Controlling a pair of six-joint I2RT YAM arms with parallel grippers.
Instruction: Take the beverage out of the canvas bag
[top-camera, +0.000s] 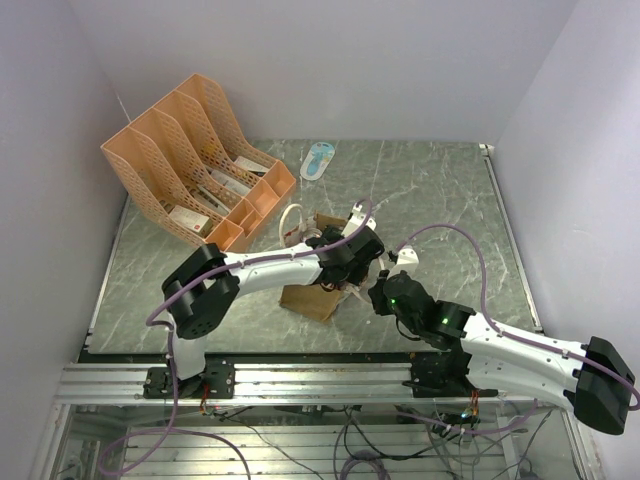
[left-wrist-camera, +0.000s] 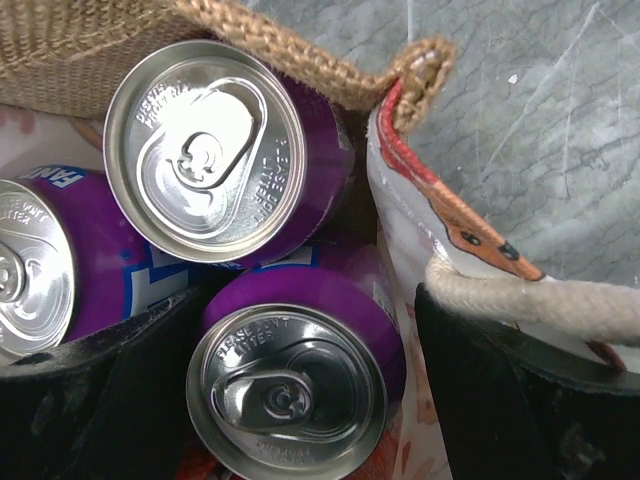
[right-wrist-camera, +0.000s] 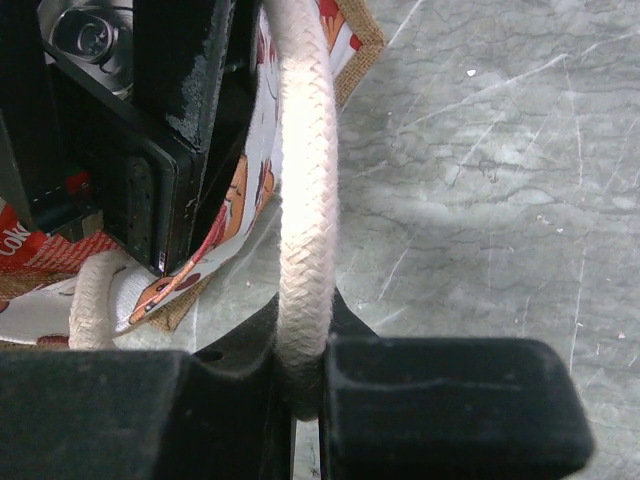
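Operator: Which arm is on the drink?

Spotter: Your left gripper (left-wrist-camera: 300, 335). Its jaws are spread wide and hold nothing, one either side of the nearest purple can (left-wrist-camera: 290, 395). That can stands upright, lid towards you, inside the canvas bag (top-camera: 305, 300), mid-counter (top-camera: 450, 200) and towards the near edge. Its long axis runs straight along your approach.

Operator: And the right?

Spotter: Your right gripper (right-wrist-camera: 300, 375) is clamped on the cream handle (right-wrist-camera: 305, 200). You can't see all of the can bodies, nor tell whether the printed side panel (left-wrist-camera: 410, 260) sits between the can and the finger under the rope. Overhead, your left arm (top-camera: 270, 270) covers the bag's mouth.
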